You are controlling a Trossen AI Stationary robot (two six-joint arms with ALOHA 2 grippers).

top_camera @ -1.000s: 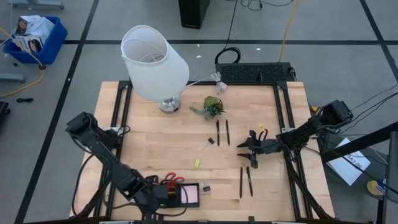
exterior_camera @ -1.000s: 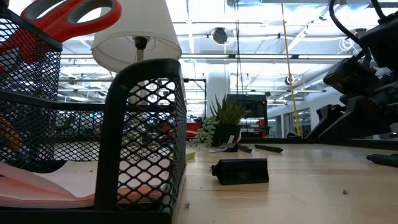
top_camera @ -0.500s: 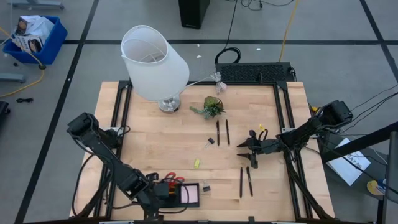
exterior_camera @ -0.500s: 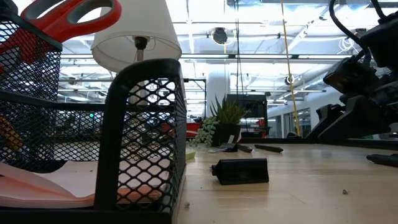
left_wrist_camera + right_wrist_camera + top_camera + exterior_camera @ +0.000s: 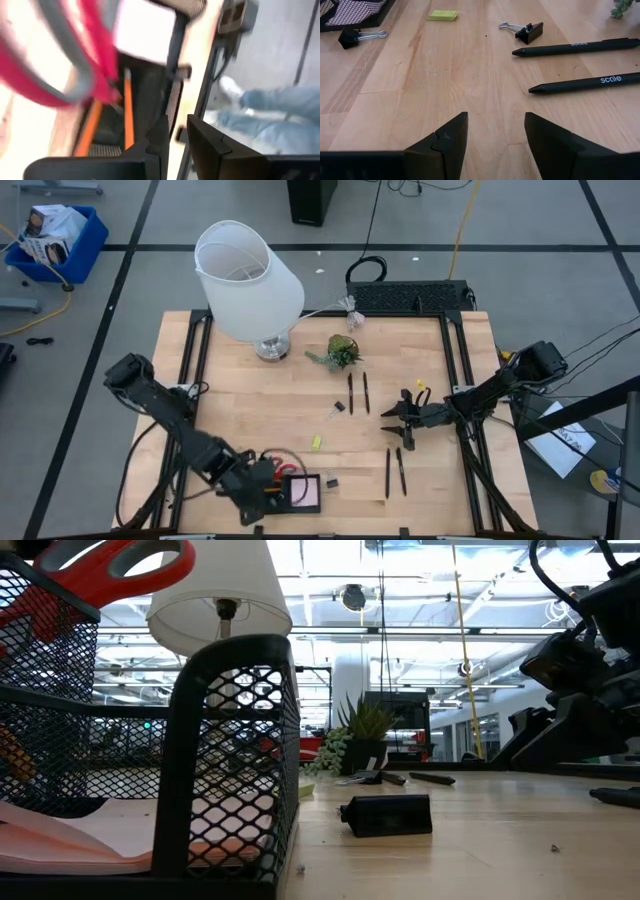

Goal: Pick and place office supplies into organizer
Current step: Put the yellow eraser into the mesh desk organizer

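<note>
Okay, far left first: my left gripper (image 5: 262,486) hung over the near-left corner of the table (image 5: 240,405), right above the organizer's (image 5: 321,492) left end. In the left wrist view, which was blurred, its jaws stood a slit apart with nothing between them, so released. The red-handled scissors (image 5: 283,467) stood in the organizer, handles up, poking above the mesh wall in the low view. Two orange pencils (image 5: 127,110) lay in a compartment beside them. The pink sticky-note pad (image 5: 306,493) lay flat in the organizer's right part. A person's jeans and shoe (image 5: 270,105) showed on the floor past the table edge. Just right of the organizer, on bare wood, lay a black clip (image 5: 332,482). Up from that sat the small yellow-green piece (image 5: 316,442), then a second clip (image 5: 336,409) farther toward the middle. Behind those, the white lamp (image 5: 248,280) and the plant sprig (image 5: 342,352) stood at the far side. Two black pens (image 5: 350,393) lay side by side near the middle, and two more pens (image 5: 388,472) lay nearer the front edge. My right gripper (image 5: 393,420) hovered low between the two pen pairs, jaws spread wide and empty, pointing left across the table.
</note>
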